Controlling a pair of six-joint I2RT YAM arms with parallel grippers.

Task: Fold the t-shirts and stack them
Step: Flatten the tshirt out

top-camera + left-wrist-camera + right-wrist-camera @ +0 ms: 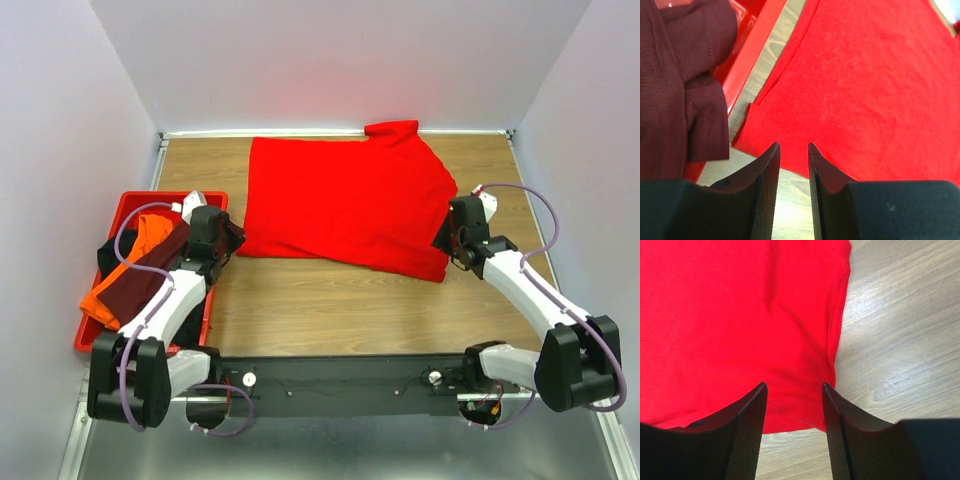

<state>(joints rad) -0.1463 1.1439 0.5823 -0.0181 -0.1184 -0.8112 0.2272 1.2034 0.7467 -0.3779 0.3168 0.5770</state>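
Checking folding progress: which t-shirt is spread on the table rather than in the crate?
The bright red t-shirt: it lies spread on the table, while the orange t-shirt and maroon t-shirt sit bunched in the red crate.

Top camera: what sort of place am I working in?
Probably a lab robot cell: plain white walls box in a wooden table, with a red crate of shirts beside one red t-shirt spread out.
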